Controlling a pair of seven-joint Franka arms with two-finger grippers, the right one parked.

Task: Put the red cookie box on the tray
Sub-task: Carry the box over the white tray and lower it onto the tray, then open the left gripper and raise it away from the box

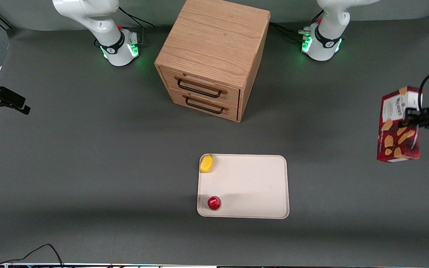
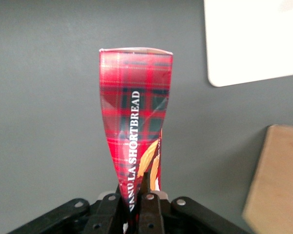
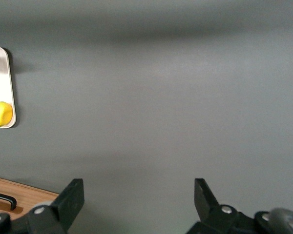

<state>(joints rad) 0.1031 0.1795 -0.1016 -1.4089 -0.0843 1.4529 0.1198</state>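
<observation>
The box [image 1: 399,126] hangs in the air, well off toward the working arm's end of the table from the tray [image 1: 251,186], with nothing under it but bare table [image 1: 88,149]. It stands nearly upright, slightly tilted, its white label panel at the upper end and the cookie pictures below. The gripper [image 1: 410,118] reaches in sideways at about the box's mid-height, the wrist roughly level, and its fingers are clamped on the box. In the left wrist view the fingers [image 2: 149,207] pinch the box [image 2: 136,122] so hard at the held end that the tartan cardboard narrows to a wedge there and spreads to full width at the free end; white lettering reads "SHORTBREAD" along it. A corner of the tray [image 2: 254,44] shows in that view too, apart from the box.

The tray lies flat in front of the drawer cabinet [image 1: 214,56], nearer the front camera than the cabinet. On the tray, a yellow fruit [image 1: 206,163] sits in the corner closest to the cabinet, and a small red can [image 1: 214,203] stands in the corner nearest the camera, along the same short edge.
</observation>
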